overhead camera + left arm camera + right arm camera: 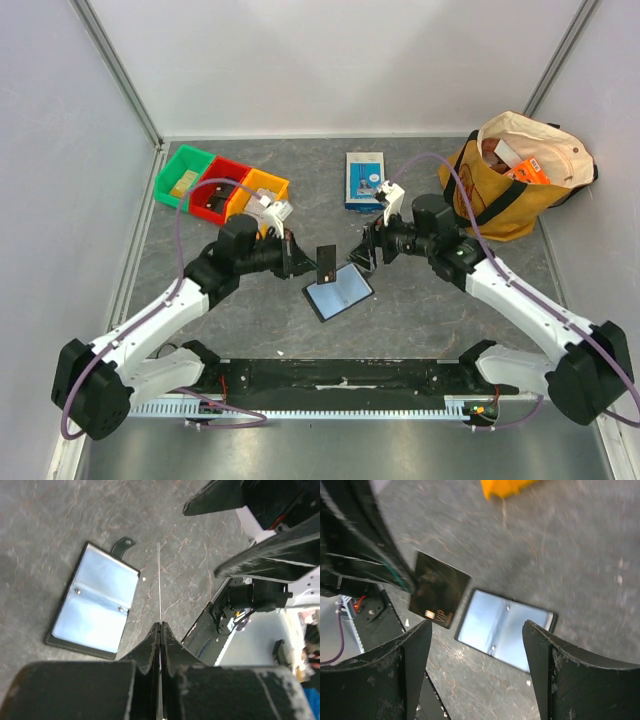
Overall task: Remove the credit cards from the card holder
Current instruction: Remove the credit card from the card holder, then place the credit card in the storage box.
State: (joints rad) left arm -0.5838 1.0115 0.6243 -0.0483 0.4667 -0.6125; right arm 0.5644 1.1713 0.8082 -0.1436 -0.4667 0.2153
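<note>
The card holder (338,291) lies open on the table, its bluish-grey pockets up, and no card shows in them. It also shows in the left wrist view (95,602) and the right wrist view (505,629). My left gripper (308,262) is shut on a dark credit card (325,262) and holds it upright just above the holder's far left corner. The card is edge-on in the left wrist view (159,580), between the shut jaws of the left gripper (160,624). In the right wrist view the card (439,589) shows gold "VIP" lettering. My right gripper (362,256) is open and empty, above the holder's far right; it also shows in the right wrist view (477,623).
Green (183,175), red (220,188) and yellow (262,190) bins stand at the back left. A blue-and-white box (364,180) stands at the back centre. A yellow tote bag (520,185) with items sits at the back right. Walls enclose the table.
</note>
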